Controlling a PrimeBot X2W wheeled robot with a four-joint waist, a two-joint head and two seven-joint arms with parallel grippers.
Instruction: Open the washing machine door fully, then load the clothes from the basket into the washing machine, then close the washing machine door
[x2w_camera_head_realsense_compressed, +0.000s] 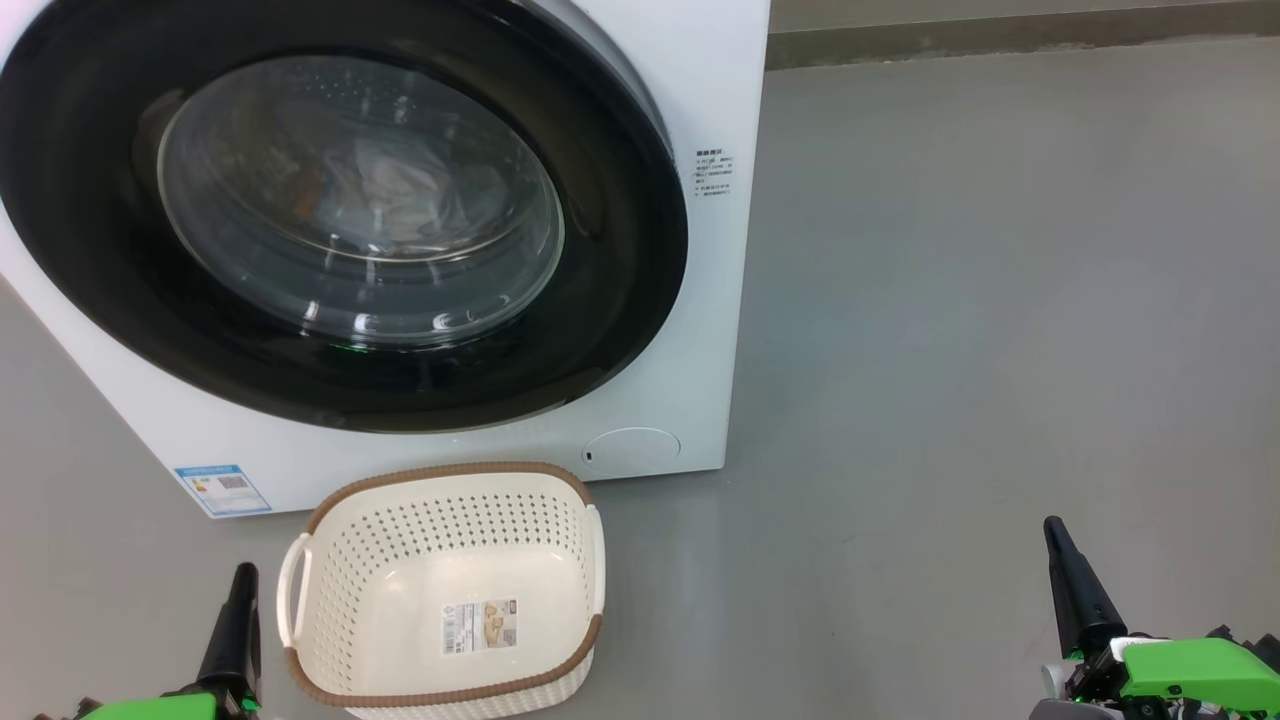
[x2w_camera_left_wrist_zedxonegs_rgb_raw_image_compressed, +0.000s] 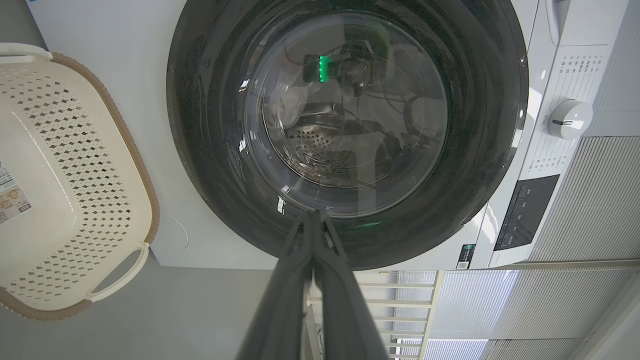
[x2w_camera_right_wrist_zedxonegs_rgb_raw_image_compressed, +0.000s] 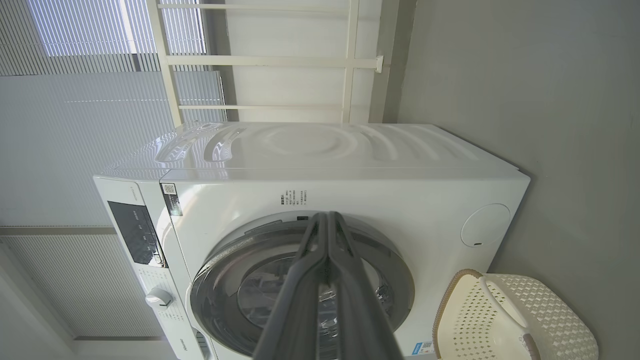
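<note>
The white washing machine (x2w_camera_head_realsense_compressed: 705, 90) stands ahead with its round black-rimmed door (x2w_camera_head_realsense_compressed: 620, 250) shut flush against the front. Pale clothes (x2w_camera_head_realsense_compressed: 395, 195) lie behind the glass inside the drum. On the floor before it sits the cream basket (x2w_camera_head_realsense_compressed: 440, 468) with its brown rim; only a label shows on its floor. My left gripper (x2w_camera_head_realsense_compressed: 243, 572) is shut at the lower left, beside the basket's handle. At the lower right, well away from the machine, is my right gripper (x2w_camera_head_realsense_compressed: 1052, 525), also shut. The left wrist view has the left gripper (x2w_camera_left_wrist_zedxonegs_rgb_raw_image_compressed: 312, 215) pointing at the door (x2w_camera_left_wrist_zedxonegs_rgb_raw_image_compressed: 475, 150).
Open grey floor (x2w_camera_head_realsense_compressed: 1000, 300) stretches to the right of the machine up to a wall base. The control panel and a white dial (x2w_camera_left_wrist_zedxonegs_rgb_raw_image_compressed: 569, 119) sit above the door. A white railing (x2w_camera_right_wrist_zedxonegs_rgb_raw_image_compressed: 260, 60) and window blinds stand behind the machine.
</note>
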